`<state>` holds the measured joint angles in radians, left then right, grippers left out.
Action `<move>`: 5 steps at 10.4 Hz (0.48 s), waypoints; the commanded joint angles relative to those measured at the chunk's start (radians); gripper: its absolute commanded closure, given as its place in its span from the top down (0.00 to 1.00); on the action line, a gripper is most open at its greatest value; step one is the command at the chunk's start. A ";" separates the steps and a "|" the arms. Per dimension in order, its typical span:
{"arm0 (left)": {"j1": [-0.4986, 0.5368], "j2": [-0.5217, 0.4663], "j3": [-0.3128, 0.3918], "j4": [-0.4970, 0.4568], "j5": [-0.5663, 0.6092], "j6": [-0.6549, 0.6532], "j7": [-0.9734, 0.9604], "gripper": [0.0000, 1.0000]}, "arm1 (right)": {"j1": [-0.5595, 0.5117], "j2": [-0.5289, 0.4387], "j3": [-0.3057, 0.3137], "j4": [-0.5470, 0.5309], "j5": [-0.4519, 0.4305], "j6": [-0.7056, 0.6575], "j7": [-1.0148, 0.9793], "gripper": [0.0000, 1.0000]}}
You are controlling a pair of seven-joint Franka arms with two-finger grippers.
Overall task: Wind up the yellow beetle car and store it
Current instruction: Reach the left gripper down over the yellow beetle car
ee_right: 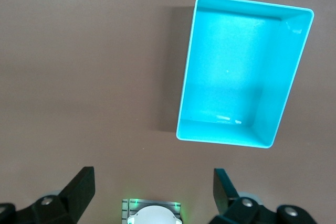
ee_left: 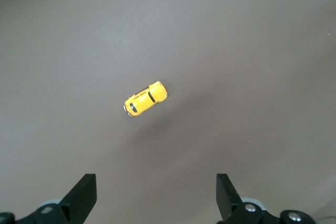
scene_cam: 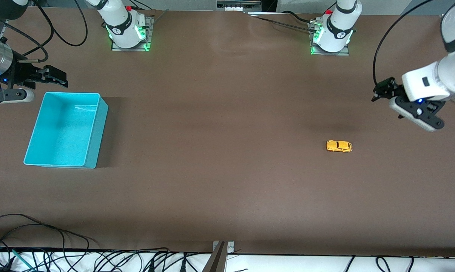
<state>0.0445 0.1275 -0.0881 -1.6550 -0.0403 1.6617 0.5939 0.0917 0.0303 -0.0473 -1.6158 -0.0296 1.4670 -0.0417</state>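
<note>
The yellow beetle car (scene_cam: 339, 146) stands on its wheels on the brown table toward the left arm's end. It also shows in the left wrist view (ee_left: 146, 98), alone on bare table. My left gripper (scene_cam: 381, 90) hangs open and empty in the air over the table by the left arm's end, apart from the car; its fingers frame the left wrist view (ee_left: 156, 195). The turquoise bin (scene_cam: 99, 132) sits empty toward the right arm's end and shows in the right wrist view (ee_right: 186, 93). My right gripper (scene_cam: 57, 76) is open and empty, over the table beside the bin (ee_right: 154, 192).
The two arm bases (scene_cam: 127, 28) (scene_cam: 331, 34) with green lights stand along the table's edge farthest from the front camera. Loose black cables (scene_cam: 42, 234) and a metal bracket (scene_cam: 221, 255) lie along the edge nearest the camera. The right arm's base shows in its wrist view (ee_right: 152, 214).
</note>
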 commanded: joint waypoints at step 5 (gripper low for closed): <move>0.002 0.182 -0.004 -0.150 0.019 0.326 0.478 1.00 | -0.004 -0.007 0.000 -0.013 0.017 0.013 -0.003 1.00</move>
<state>0.0441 0.3250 -0.0903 -1.7196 -0.0378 1.9031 0.9890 0.0917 0.0313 -0.0477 -1.6168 -0.0296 1.4688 -0.0417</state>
